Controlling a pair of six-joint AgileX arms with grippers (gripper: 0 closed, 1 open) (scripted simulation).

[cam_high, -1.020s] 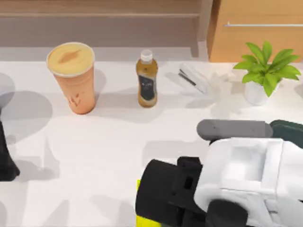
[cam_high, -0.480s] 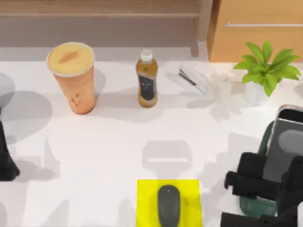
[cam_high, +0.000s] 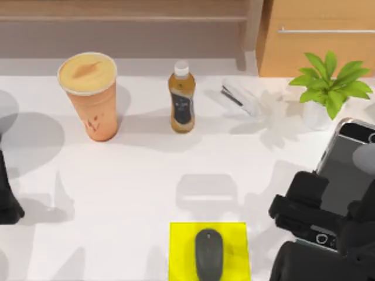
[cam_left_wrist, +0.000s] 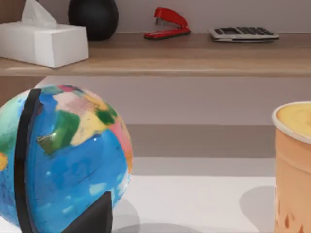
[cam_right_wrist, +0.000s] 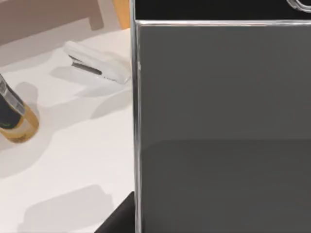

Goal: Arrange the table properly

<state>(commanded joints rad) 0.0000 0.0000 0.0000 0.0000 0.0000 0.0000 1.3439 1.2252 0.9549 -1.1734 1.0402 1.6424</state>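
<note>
The white table (cam_high: 135,175) spans the top view. Near its front right, my right gripper (cam_high: 304,211) is shut on a dark grey phone (cam_high: 345,172), held tilted above the tabletop. In the right wrist view the phone (cam_right_wrist: 218,121) sits very close, with the table (cam_right_wrist: 73,160) beside it. A grey mouse (cam_high: 209,254) lies on a yellow pad (cam_high: 234,240) at the front edge. My left arm (cam_high: 6,199) stays parked at the left edge.
Along the back stand an orange drink cup (cam_high: 89,96), a tea bottle (cam_high: 181,99), a white stapler (cam_high: 239,98) and a potted plant (cam_high: 328,88). A wooden cabinet (cam_high: 316,41) is behind. A globe (cam_left_wrist: 63,160) fills the left part of the left wrist view.
My right arm swung from over the yellow pad to the right, uncovering the mouse. The phone then rose toward the camera, hiding the green stand beneath it.
</note>
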